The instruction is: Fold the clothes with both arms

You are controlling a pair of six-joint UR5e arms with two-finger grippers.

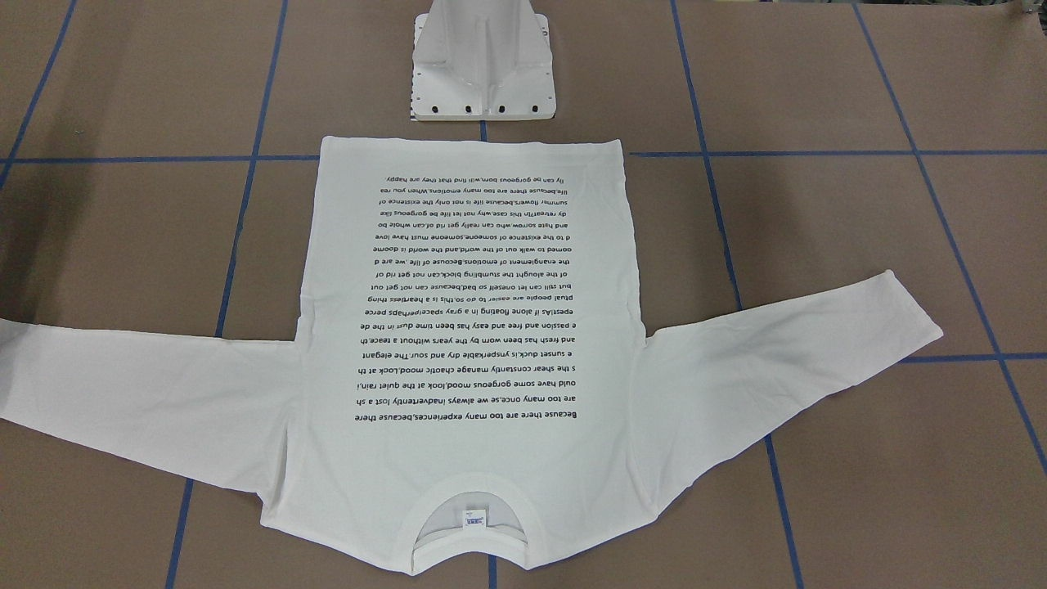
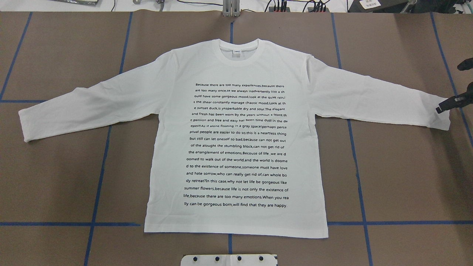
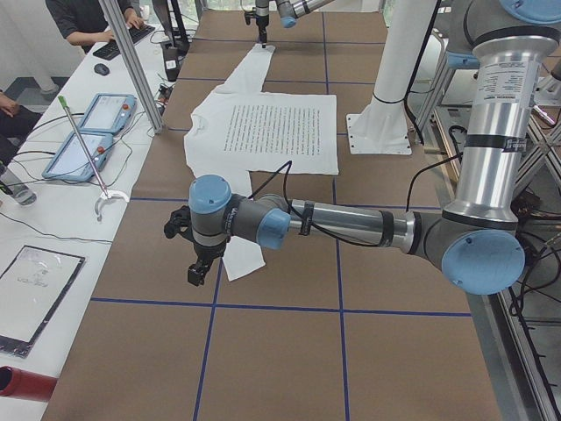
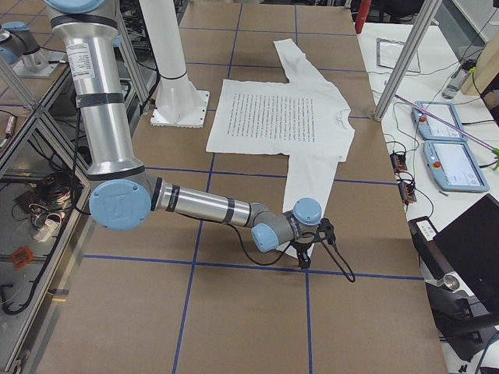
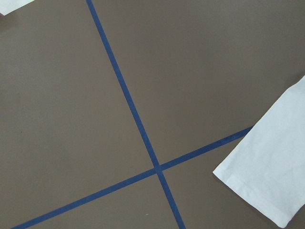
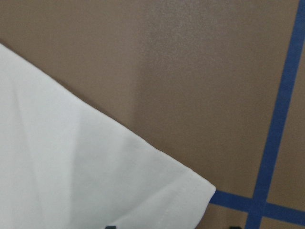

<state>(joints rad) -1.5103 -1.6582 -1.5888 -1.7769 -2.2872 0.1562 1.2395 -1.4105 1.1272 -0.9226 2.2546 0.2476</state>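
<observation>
- The right gripper (image 2: 443, 107) is low over the end of the right sleeve cuff (image 2: 441, 119). In its wrist view two dark tips barely show at the bottom edge. They are set apart with cuff cloth between them, so the jaws seem parted and hold nothing.
- The left gripper (image 3: 198, 267) hangs above the table beside the left sleeve cuff (image 2: 26, 127). Its jaws are parted wide. Its wrist view is centred on a cross of blue tape (image 5: 157, 168), with the cuff off to one corner.
- The white long-sleeved T-shirt (image 2: 236, 147) lies flat and print-up on the brown-papered table (image 2: 406, 177). Its hem is near the white pedestal base (image 1: 483, 61), its collar (image 2: 238, 55) is on the far side, and its sleeves are spread wide to left and right.
- As I judge it, this is the opening step: each arm goes to its own cuff, and no fold has been made.
- The next move calls for the left gripper to shift over its cuff. Both must then pinch the cloth cleanly off the paper before drawing the sleeves inward across the body.
</observation>
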